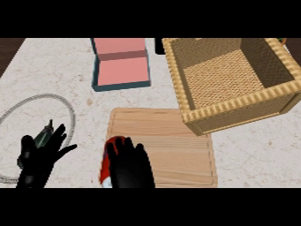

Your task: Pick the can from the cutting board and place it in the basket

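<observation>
marble counter (257, 145): right hand (129, 165) curled on red can (107, 165), cutting board (172, 145); basket (234, 79) beyond; left hand (40, 156) open.

Kitchen setting. Pale marble-look counter (55, 75) with grey veining, dark wood floor at the far corners. Wooden cutting board (172, 145) lying flat near the front edge. Woven wicker basket (244, 103) with a ribbed rim beside the board. Also on the counter: open teal box (121, 66) with pink lining, and a silvery wire ring (22, 132).
</observation>
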